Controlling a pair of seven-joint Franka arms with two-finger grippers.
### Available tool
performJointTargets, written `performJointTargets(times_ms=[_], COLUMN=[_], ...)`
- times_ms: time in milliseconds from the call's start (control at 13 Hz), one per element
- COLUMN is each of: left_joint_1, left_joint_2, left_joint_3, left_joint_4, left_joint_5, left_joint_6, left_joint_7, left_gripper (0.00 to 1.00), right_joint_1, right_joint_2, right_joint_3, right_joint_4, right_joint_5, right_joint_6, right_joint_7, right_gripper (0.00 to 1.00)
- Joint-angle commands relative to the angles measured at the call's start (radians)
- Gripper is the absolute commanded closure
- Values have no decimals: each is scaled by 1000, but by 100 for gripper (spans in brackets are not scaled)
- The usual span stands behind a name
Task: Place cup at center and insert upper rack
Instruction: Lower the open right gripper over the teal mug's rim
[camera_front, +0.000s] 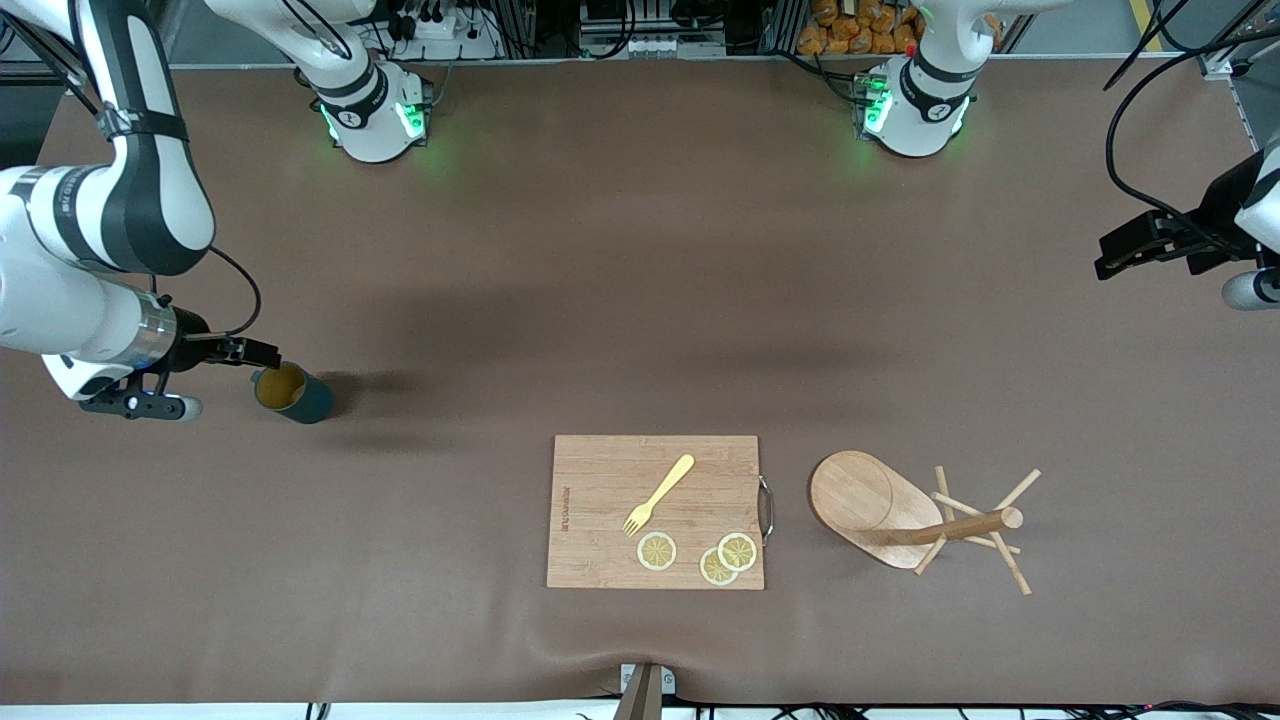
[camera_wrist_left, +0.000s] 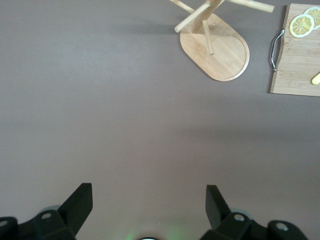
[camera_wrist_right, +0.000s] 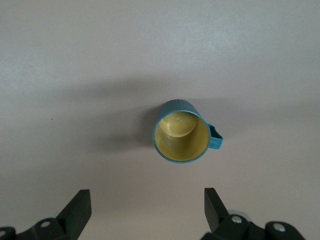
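Approach to the cup (camera_front: 293, 392) is the step in hand. In the front view the cup stands upright at the middle left of the frame, toward the right arm's end of the bench (camera_front: 620, 290), and the right pincer (camera_front: 262, 353) hangs just above it, touching nothing. At the lower right of the frame the upper rack (camera_front: 905, 518) stands upright on its base beside the cutting board (camera_front: 655, 511), which carries a yellow fork (camera_front: 658, 494) and lemon slices (camera_front: 697, 553); the left pincer (camera_front: 1130, 250) waits at the right edge, over bare bench. In the left wrist view that pincer's fingers (camera_wrist_left: 80, 202) stand wide apart at the bottom of the frame, with the rack at the upper right. In the right wrist view the cup sits at mid-frame, its mouth toward the camera and its handle out to one side, while the right pincer's fingers, at the bottom of the frame, are spread wide and hold nothing. I judge the next move calls for lowering those fingers over the cup's rim or wall, clear of the handle, then closing on it.
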Motion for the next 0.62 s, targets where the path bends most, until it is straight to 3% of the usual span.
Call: performJointTargets(times_ms=[0,539], left_joint_1=[4,4], left_joint_2=[-6,-6], left_joint_3=[-6,-7], left_joint_4=[11,11], left_joint_5=[6,6], left_joint_6=[-17,-19], left_joint_7=[1,10], left_gripper=[0,0], right_joint_1=[12,14], right_joint_2=[-8,67], right_joint_3=[1,-1], right_joint_4=[-57,-143], right_joint_5=[14,14], right_joint_6=[67,217], right_joint_7=[46,47], right_gripper=[0,0])
